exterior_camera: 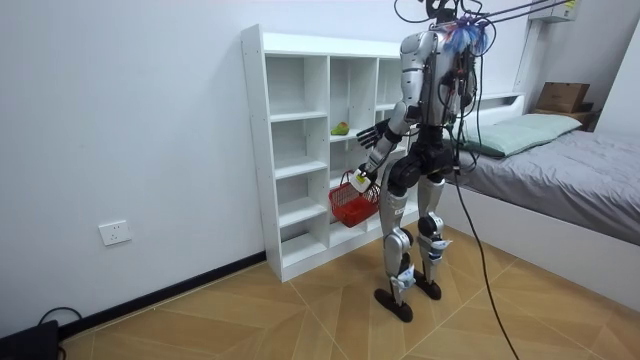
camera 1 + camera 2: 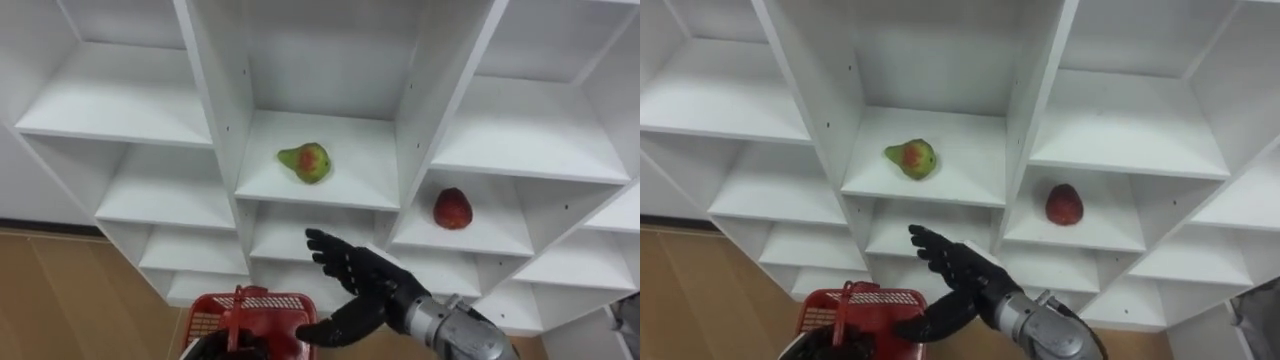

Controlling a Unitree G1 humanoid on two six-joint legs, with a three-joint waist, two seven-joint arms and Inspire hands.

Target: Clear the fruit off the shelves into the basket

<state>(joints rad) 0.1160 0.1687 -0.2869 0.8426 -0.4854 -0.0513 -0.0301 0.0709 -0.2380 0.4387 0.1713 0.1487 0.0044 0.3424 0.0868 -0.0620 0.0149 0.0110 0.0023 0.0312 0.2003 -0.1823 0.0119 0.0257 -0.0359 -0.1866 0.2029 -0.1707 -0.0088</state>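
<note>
1. Two fruits still on the closet (image 2: pixel 340 190) shelves: pear (image 2: pixel 306 161) in the middle cubby, apple (image 2: pixel 452 208) one cubby right.
2. Right hand (image 2: pixel 350 268) hovers nearer, below the pear, fingers (image 2: pixel 322 243) spread, empty.
3. Looks like the reach step. Next: go up, farther in, close on the pear. Basket (image 2: pixel 205 318) waits near left.

One pear (image 2: pixel 306 161), one red apple (image 2: pixel 452 208), one red basket (image 2: pixel 205 318), one white closet (image 2: pixel 213 90), one bed (image 1: pixel 570 165).

A plain white wall (image 1: pixel 140 110) with a socket (image 1: pixel 115 232) low down and a dark skirting (image 1: pixel 190 289); wooden floor (image 1: pixel 260 325) laid in angled boards; a white open-shelved closet (image 1: pixel 285 116) against the wall; a grey-covered bed (image 1: pixel 590 190) with a pale pillow (image 1: pixel 525 128) at the room view's right.
</note>
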